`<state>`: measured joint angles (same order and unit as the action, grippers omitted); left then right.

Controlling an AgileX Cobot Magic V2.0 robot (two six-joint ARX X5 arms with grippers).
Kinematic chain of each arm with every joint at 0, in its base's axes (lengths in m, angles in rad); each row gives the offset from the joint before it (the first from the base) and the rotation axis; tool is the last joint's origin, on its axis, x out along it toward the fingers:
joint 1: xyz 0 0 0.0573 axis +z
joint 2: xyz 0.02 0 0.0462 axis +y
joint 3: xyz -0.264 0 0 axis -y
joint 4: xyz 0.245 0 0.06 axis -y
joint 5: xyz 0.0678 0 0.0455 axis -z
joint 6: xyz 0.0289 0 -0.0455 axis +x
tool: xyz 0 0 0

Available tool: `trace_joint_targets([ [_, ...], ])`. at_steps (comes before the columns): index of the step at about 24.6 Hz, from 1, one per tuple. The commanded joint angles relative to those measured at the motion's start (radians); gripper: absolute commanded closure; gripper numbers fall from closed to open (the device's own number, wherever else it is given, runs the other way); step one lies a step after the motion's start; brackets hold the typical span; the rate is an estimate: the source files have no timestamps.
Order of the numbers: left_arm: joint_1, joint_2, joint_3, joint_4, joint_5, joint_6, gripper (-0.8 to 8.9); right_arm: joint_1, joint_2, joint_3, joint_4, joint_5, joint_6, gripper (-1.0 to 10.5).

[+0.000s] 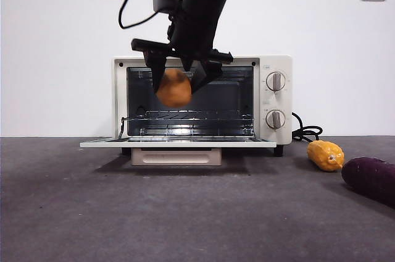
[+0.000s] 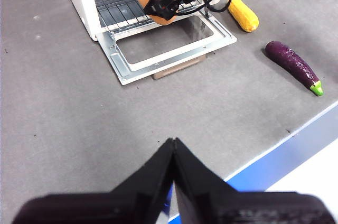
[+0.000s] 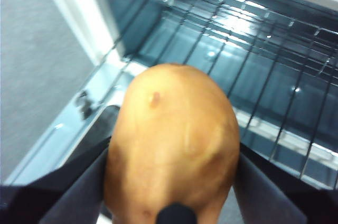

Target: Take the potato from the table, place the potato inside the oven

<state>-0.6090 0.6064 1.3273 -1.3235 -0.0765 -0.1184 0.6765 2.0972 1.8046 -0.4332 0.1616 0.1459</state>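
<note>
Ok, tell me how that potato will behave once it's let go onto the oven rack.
The potato is rounded and smooth, so it will probably roll a little on the wire rack. It looks firm: the right gripper holds it without visible denting. The rack's gaps may catch and steady it.

A: Lighting? Even, bright overhead light; a soft shadow lies under the oven (image 1: 200,104) on the worktop (image 1: 185,212).
B: Faults? Glare on the wire rack (image 3: 253,28); the potato (image 3: 171,145) is blurred in the front and right wrist views.
</note>
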Motion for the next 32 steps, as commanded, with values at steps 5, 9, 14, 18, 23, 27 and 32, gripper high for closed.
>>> trace_joint_targets([
  [5,0.002,-0.006,-0.006,0.003,-0.006,0.018,8.19,-0.037,0.029,-0.003,0.075,0.029,0.019,8.8],
  [9,0.002,-0.006,-0.006,0.003,-0.023,0.025,8.19,-0.050,0.033,-0.003,0.097,0.029,0.027,8.8],
  [14,0.002,-0.005,-0.006,0.003,-0.029,0.025,8.19,-0.064,0.049,-0.003,0.126,0.029,0.027,8.8],
  [18,0.002,-0.005,-0.006,0.003,-0.029,0.024,8.19,-0.068,0.071,-0.003,0.133,0.029,0.027,8.7],
  [23,0.002,-0.004,-0.006,0.003,-0.029,0.024,8.19,-0.069,0.081,-0.003,0.136,0.029,0.031,7.5],
  [27,0.002,-0.004,-0.006,0.003,-0.029,0.024,8.19,-0.070,0.081,-0.003,0.151,0.033,0.031,7.2],
  [32,0.002,-0.004,-0.006,0.003,-0.029,0.024,8.19,-0.070,0.088,-0.003,0.149,0.040,0.030,7.2],
])
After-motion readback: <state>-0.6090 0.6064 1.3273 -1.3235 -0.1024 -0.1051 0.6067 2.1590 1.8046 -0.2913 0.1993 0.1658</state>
